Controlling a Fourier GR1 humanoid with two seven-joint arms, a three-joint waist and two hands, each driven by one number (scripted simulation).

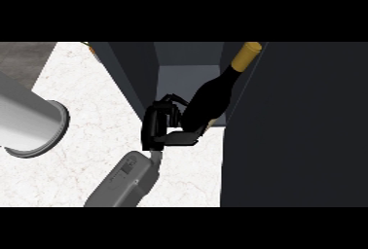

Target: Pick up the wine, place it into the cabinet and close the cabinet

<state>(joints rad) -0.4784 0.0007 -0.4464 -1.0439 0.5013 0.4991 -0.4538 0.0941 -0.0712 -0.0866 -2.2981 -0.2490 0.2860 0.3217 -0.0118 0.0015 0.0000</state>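
The wine bottle (210,99) is dark with a gold-capped neck that points up and to the right. It leans in the opening of the dark cabinet (188,75), with its base near the front lip of the grey shelf. My left hand (159,125) is shut on the bottle's lower part from the left, fingers curled round the far side and thumb under the near side. Its grey forearm (123,181) comes up from the lower edge. The cabinet stands open, and its door (295,126) fills the right side as a tall dark panel. My right hand does not show.
A large pale grey cylinder (28,124) stands upright at the left on the white marble counter (93,121). The cabinet's dark left wall (133,78) stands just left of the hand.
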